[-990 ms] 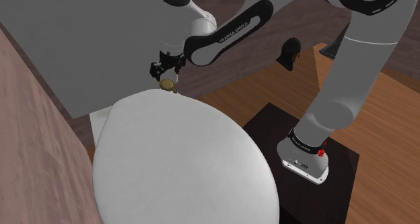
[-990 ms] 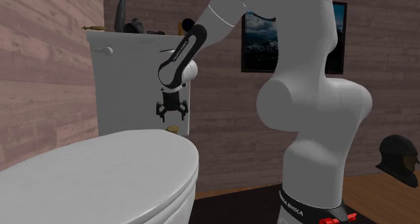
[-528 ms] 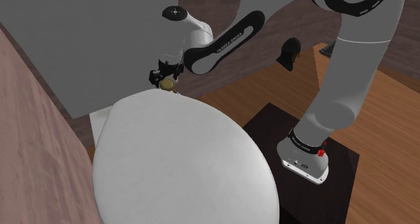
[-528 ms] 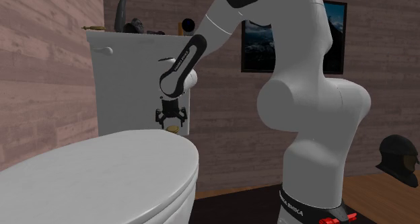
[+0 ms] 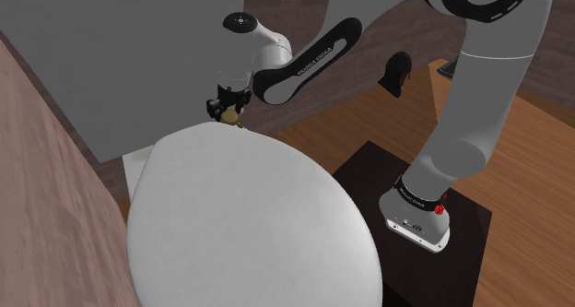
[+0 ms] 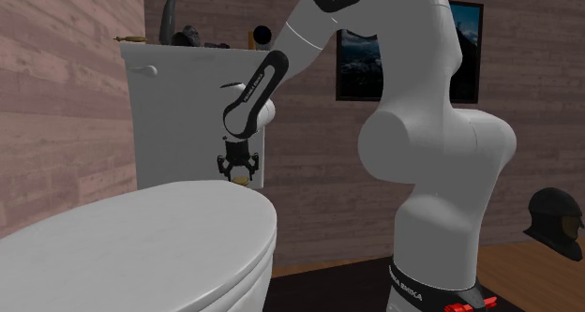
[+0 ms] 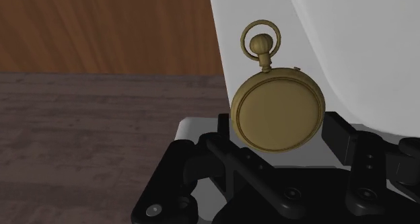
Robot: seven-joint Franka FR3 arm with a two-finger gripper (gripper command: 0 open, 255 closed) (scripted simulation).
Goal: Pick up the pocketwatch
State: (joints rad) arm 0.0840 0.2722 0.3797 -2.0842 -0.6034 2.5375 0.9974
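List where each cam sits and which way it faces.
Shoulder view: beside and behind the stand, looking down on the toilet lid; arm reaches up-left.
Second exterior view: low, at the lid's front, facing the tank; arm seen side-on.
Wrist view: on the hand, looking along the open fingers on either side of the pocketwatch.
Shared: both exterior views show the gripper over the lid's tank end.
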